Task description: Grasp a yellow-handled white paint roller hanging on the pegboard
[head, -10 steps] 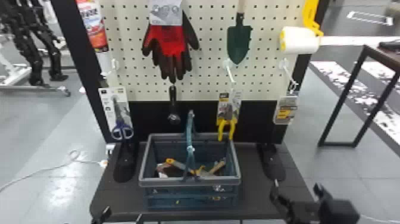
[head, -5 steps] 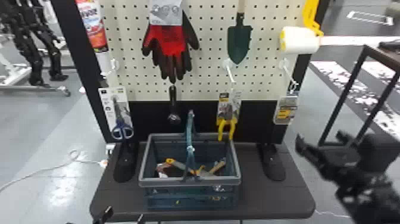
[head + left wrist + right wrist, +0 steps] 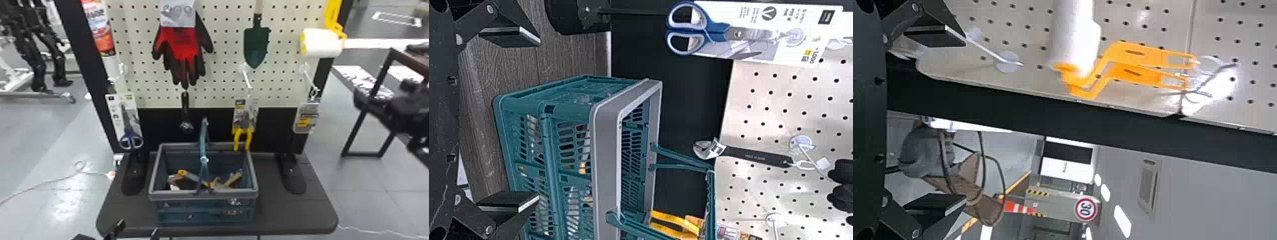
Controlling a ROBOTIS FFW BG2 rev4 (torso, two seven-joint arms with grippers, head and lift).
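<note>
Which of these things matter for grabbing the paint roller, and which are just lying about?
For the job: paint roller, pegboard it hangs on, right gripper.

Lying about: red glove, green trowel, scissors, yellow pliers, wrench, basket.

Pegboard (image 3: 223,79) stands at the back of the table (image 3: 287,210). Upper row, left to right: glove (image 3: 182,48), trowel (image 3: 255,44), paint roller (image 3: 320,43) at the right edge. Lower row: scissors (image 3: 129,127), wrench (image 3: 186,111), pliers (image 3: 242,127), carded item (image 3: 305,116). Basket (image 3: 202,193) on table centre, tools (image 3: 204,180) in it. Right gripper (image 3: 383,92) right of pegboard, apart from paint roller.
</note>
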